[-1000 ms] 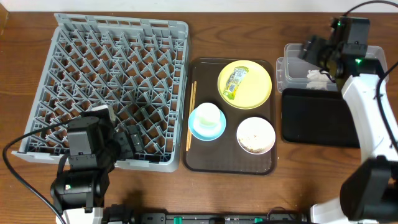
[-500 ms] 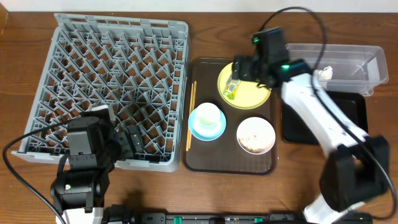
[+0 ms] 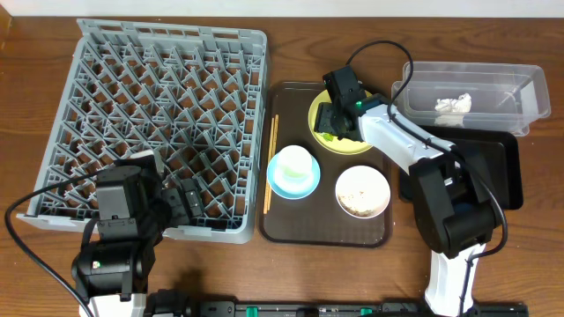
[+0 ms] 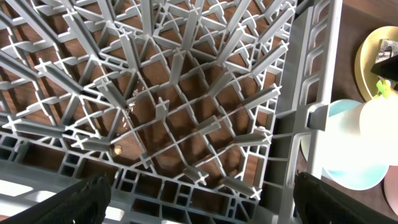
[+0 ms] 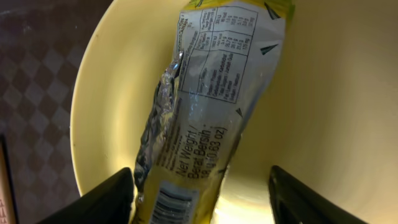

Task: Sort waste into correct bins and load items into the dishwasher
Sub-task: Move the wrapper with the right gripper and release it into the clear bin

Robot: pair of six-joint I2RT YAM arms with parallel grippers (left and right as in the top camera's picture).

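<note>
Wrapper (image 5: 211,93) on yellow plate (image 5: 336,124), between parted right jaws, left jaws spread wide

Wrapper (image 5: 205,106), right wrist view: print reads "Net Weight/ Berat Bersih" and "(0.63 oz)". Printed table (image 5: 214,37) above it too small to read.

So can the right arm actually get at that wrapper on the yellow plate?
Probably yes. The right gripper hangs directly over the wrapper with its jaws open on either side, and nothing covers it on the yellow plate.
</note>
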